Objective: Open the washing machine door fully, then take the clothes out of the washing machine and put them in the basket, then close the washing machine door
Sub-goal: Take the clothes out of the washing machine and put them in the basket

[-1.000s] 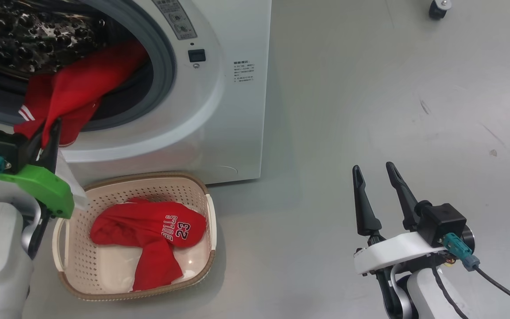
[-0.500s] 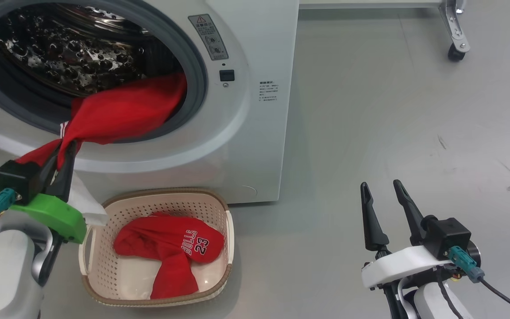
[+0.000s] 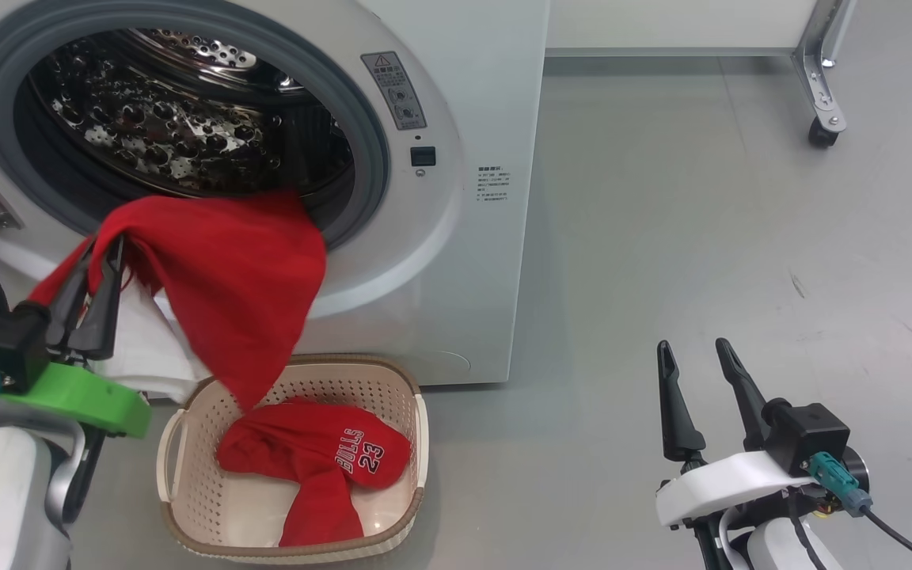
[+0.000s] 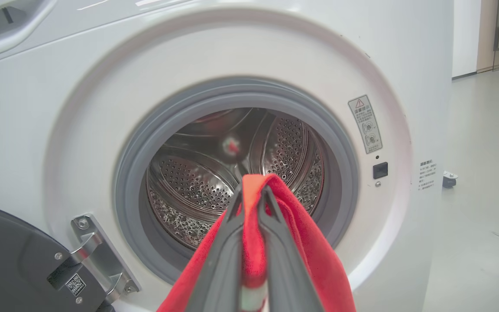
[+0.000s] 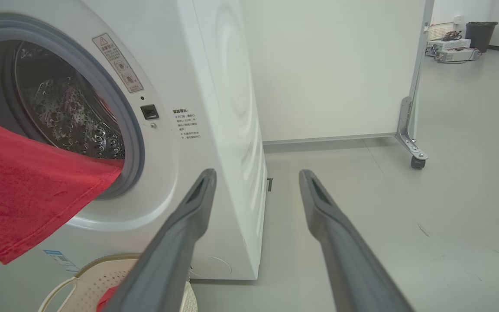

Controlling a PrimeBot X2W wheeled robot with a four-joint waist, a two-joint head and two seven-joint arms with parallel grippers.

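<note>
The left gripper [image 3: 100,253] pinched a red garment [image 3: 242,277] tight by its top edge, so it hung out of the washing machine [image 3: 495,87] — its low tip right over the basket [image 3: 418,427], where the jersey [image 3: 305,447] lay. The right gripper [image 3: 692,348] stood wide open, holding nothing.

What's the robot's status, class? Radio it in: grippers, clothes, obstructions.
Left gripper shut on red garment, draped from washing machine over basket. Right gripper open, idle. Jersey in basket. Nothing blocking the drop.
</note>
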